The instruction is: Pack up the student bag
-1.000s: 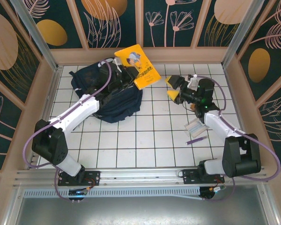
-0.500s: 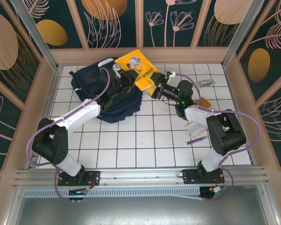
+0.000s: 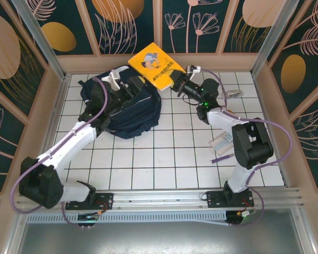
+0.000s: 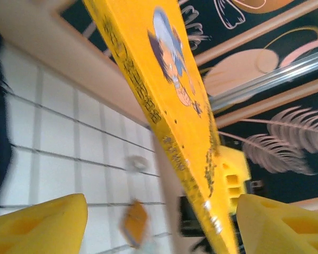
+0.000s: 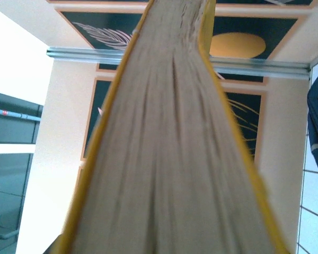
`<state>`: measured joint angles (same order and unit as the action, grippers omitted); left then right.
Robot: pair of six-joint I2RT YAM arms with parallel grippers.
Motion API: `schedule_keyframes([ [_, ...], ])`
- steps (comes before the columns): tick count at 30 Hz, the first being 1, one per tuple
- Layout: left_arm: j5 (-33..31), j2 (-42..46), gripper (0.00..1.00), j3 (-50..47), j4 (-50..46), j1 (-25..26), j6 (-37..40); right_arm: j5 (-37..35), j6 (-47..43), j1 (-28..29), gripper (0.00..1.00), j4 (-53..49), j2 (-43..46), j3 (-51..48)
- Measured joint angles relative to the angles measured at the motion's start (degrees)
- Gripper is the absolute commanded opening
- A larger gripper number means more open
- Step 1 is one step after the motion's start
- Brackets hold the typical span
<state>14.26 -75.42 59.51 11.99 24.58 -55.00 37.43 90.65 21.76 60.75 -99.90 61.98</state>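
The student bag (image 3: 128,110), a navy-blue backpack, lies at the back left of the tiled table. A yellow book (image 3: 153,65) with a cartoon face on its cover hangs tilted above the bag's far right corner. My right gripper (image 3: 176,83) is shut on the book's right corner. In the right wrist view the book's grey page edges (image 5: 175,159) run straight out from the jaws. My left gripper (image 3: 122,90) hovers over the bag, clear of the book. Its yellow fingers (image 4: 40,227) stand wide open, and the book's spine (image 4: 169,121) crosses the view beyond them.
A clear packet (image 3: 221,142) and a purple pen (image 3: 221,158) lie on the tiles at the right, beside my right arm. A small pale object (image 3: 233,93) sits near the back right. A wooden wall (image 3: 159,62) rings the table.
The right gripper swung in from the right and closed on the book. The left gripper opened, let the book go and drew back left over the bag.
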Motion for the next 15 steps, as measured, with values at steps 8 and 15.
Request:
schedule_keyframes([
  [8, -1.81, -1.62, 0.74, 0.55, -16.55, 0.15, 46.56, 1.09, -1.18, -8.28, 0.0, -2.64, 4.96, -6.19],
  [15, -6.78, -16.79, 0.77, 6.47, -29.83, 0.33, 69.48, 2.78, -7.15, -10.03, 0.0, -9.57, 12.46, -8.15],
])
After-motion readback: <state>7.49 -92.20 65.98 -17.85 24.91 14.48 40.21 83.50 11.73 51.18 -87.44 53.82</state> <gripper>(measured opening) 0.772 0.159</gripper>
